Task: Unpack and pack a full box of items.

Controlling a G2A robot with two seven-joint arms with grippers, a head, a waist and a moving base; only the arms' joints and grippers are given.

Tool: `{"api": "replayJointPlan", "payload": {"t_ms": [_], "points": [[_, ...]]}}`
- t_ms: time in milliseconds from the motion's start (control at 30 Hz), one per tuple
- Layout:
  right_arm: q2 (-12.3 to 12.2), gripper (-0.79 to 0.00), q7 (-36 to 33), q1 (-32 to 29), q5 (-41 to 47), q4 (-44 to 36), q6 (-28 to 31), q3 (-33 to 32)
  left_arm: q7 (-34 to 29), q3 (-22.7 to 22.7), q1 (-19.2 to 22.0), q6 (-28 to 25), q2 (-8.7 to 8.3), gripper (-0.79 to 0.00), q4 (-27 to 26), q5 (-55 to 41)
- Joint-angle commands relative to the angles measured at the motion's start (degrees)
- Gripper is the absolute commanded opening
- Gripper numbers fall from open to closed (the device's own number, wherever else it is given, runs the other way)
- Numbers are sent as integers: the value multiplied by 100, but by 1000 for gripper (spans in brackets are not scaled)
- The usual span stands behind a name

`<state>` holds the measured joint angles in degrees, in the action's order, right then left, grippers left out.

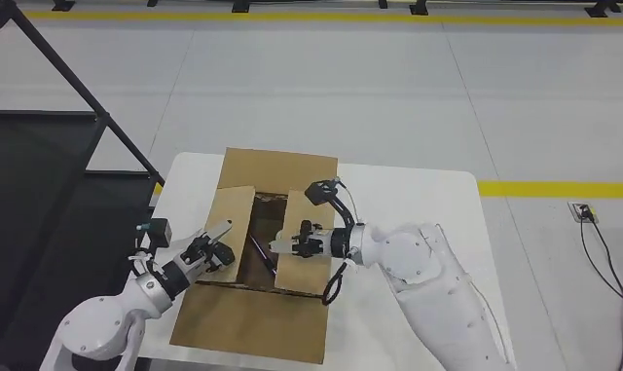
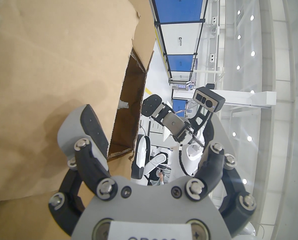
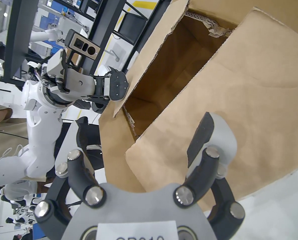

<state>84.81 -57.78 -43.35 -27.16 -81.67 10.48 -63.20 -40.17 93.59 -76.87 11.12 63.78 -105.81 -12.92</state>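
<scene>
Box (image 1: pixel 277 166) sits towards the tabletop's left edge, side flaps folded in. Left gripper (image 1: pixel 216 244) and right gripper (image 1: pixel 287 244) are each over a flap, fingers apart. Best to close gently and swing both flaps evenly, without tearing.

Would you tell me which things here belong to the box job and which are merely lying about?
Job: cardboard box, left hand, right hand.
Lying about: black frame, yellow floor line, floor socket.
</scene>
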Motion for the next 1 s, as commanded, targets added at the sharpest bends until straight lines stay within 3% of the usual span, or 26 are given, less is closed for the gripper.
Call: {"api": "replayJointPlan", "payload": {"t_ms": [0,500,967], "points": [[1,0,44,34,-227,15,-72,130,55,-60,39,12,1,0,72,2],[35,0,40,328,-1121,217,-898,719,357,-413,220,-8,-1,0,375,206],[-18,0,209,245,-882,29,-721,554,383,-481,270,-35,-28,0,365,317]]}}
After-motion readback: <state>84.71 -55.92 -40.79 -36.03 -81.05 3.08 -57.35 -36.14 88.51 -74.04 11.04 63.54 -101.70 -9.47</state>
